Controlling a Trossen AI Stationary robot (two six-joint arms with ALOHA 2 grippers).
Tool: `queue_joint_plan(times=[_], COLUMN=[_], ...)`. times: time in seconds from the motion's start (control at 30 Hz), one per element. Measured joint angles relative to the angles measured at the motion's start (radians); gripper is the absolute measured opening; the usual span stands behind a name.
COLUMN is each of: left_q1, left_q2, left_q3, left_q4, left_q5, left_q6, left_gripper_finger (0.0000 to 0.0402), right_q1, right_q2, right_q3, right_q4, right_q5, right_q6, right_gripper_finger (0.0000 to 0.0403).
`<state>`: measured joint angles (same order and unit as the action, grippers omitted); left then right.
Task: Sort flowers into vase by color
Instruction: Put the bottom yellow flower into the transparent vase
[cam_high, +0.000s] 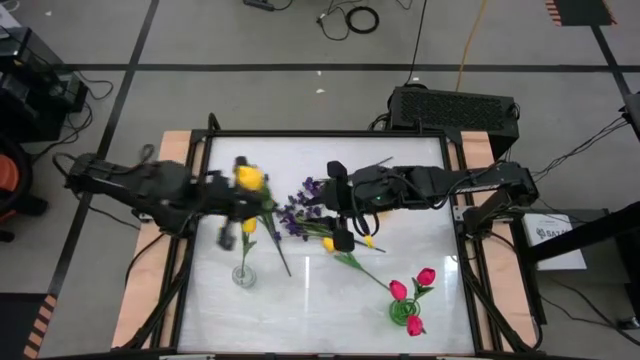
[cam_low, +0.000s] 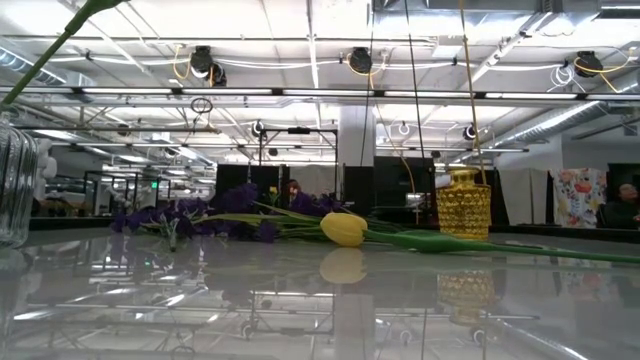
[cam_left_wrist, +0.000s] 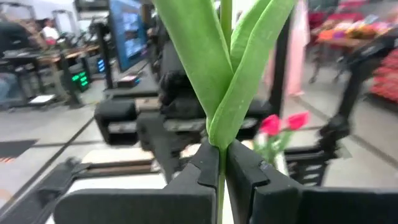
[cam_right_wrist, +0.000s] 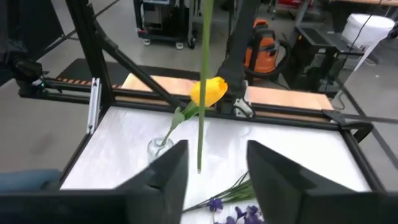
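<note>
Yellow tulip (cam_high: 249, 178), stem pinched in the closed left gripper (cam_left_wrist: 221, 163), hangs stem-down in front of the empty, parted fingers of the right gripper (cam_right_wrist: 214, 163), above the clear vase (cam_high: 244, 275).

The left gripper (cam_left_wrist: 221, 171) is clamped on a green stem (cam_left_wrist: 221, 186), its two dark fingers (cam_left_wrist: 202, 168) pressed tight against it from either side. Just above the grip, broad green leaves (cam_left_wrist: 214, 68) fan upward from the stem and fill the middle of the picture. Beyond the leaves stand blurred pink-red tulips (cam_left_wrist: 283, 124), with the other dark arm (cam_left_wrist: 168, 118) behind the stem.
</note>
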<state>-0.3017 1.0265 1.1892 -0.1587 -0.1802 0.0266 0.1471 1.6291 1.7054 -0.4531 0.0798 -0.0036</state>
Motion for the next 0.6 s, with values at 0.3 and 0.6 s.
queue_joint_plan(times=[0.3, 0.6], left_q1=[-0.193, -0.369], left_q2=[-0.187, -0.224], left_q3=[-0.002, -0.084], left_q4=[-0.07, -0.076], left_q5=[-0.006, -0.133], left_q6=[-0.032, -0.014], left_gripper_finger=[0.0012, 0.0011], right_q1=[0.012, 0.04], right_q2=[0.0, 0.0], right_q3=[0.0, 0.0], right_q4=[-0.009, -0.01], right_q5=[0.0, -0.002], right_q6=[0.026, 0.07], right_gripper_finger=[0.021, 0.021])
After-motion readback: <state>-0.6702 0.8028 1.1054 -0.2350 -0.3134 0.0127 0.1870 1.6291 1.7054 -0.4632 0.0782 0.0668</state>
